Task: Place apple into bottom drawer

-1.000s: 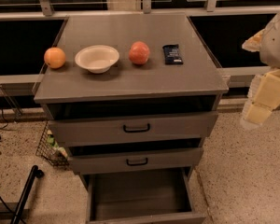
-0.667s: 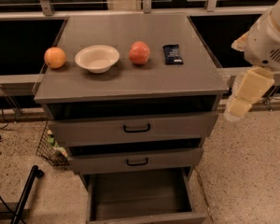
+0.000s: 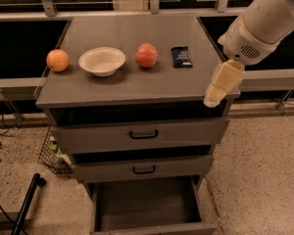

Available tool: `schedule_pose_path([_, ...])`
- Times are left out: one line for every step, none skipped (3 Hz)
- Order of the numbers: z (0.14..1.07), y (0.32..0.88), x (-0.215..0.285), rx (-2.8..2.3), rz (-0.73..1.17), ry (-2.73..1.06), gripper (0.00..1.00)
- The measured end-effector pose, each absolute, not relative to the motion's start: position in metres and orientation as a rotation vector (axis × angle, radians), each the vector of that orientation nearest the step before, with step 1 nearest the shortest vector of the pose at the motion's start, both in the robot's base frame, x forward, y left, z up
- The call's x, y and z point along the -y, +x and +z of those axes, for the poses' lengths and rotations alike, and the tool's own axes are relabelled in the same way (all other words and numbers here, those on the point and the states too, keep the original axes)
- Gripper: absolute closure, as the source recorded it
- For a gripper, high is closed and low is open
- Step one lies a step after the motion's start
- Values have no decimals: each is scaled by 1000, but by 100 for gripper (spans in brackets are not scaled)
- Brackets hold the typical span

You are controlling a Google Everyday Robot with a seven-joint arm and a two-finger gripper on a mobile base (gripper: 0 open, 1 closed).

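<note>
Since the bottom drawer point(image 3: 147, 204) already stands pulled out at the near edge of the view, its plain grey inside bare, the place for the fruit is ready and nothing needs opening. Above it the middle drawer point(image 3: 112, 170) and the top drawer point(image 3: 103, 135) sit closed or nearly so, each with a black handle. Left of the cabinet a wire basket point(image 3: 53, 153) rests on the speckled floor, with a black pole point(image 3: 27, 204) leaning nearer the camera. What has changed is the arm: a second ago the gripper point(image 3: 223, 83) hung out to the right of the cabinet, clear of it, and it has now swung left and hangs at the front right corner of the cabinet top point(image 3: 137, 84), pointing down and to the left. It is wide open; it holds nothing. That shift reads as the opening of the reach, so the task is barely begun. Further back on the top, the apple point(image 3: 146, 55) has not moved; it sits between a white bowl point(image 3: 102, 61) on its left and a dark packet point(image 3: 181, 56) on its right, apart from both. An orange point(image 3: 58, 60) lies beyond the bowl at the far left. The gripper is well short of the apple and must travel left and back, passing over the packet.
</note>
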State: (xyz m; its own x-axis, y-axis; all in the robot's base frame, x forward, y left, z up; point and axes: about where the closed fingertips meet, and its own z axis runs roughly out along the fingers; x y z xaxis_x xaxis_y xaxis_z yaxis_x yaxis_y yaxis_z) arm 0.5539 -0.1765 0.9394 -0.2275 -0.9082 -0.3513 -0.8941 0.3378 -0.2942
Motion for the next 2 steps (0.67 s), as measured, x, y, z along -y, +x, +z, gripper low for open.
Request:
schedule_pose_path([931, 600, 157, -2104, -2, -1531, 0])
schedule_pose_path([920, 648, 124, -2070, 46, -1468, 0])
